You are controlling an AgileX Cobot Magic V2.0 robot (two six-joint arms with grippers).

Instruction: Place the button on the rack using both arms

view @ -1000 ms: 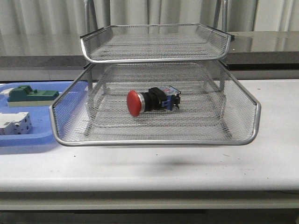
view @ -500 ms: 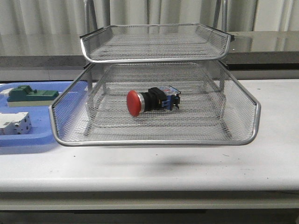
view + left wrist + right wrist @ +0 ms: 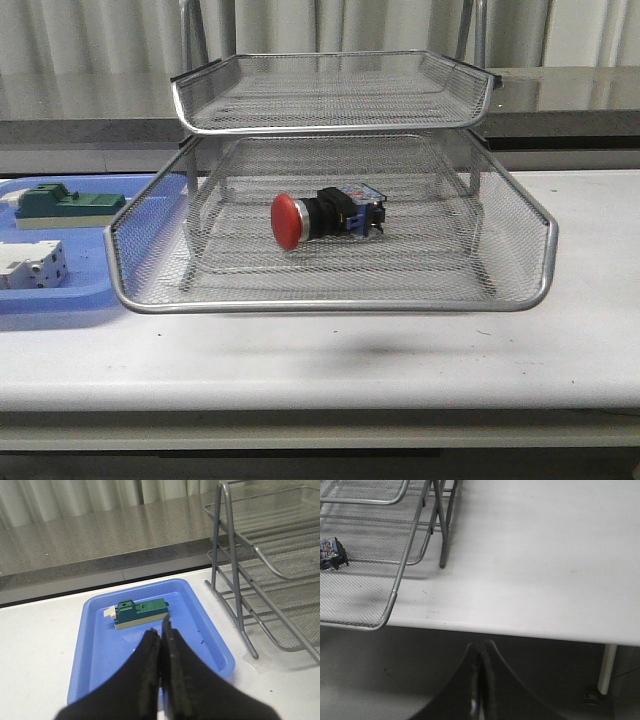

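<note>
The button (image 3: 325, 216), with red cap, black body and blue rear block, lies on its side in the pulled-out middle tray of the silver wire-mesh rack (image 3: 335, 300). Its blue rear end shows in the right wrist view (image 3: 331, 551). Neither arm shows in the front view. My left gripper (image 3: 161, 630) is shut and empty, above the blue tray, left of the rack (image 3: 265, 565). My right gripper (image 3: 482, 645) is shut and empty, above and in front of the table's front edge, right of the rack's pulled-out tray (image 3: 395, 595).
A blue plastic tray (image 3: 60, 300) stands left of the rack, holding a green block (image 3: 62, 204) and a white breaker (image 3: 32, 266). The tray (image 3: 210, 630) and green block (image 3: 141, 612) also show in the left wrist view. White table (image 3: 545, 570) lies right of the rack.
</note>
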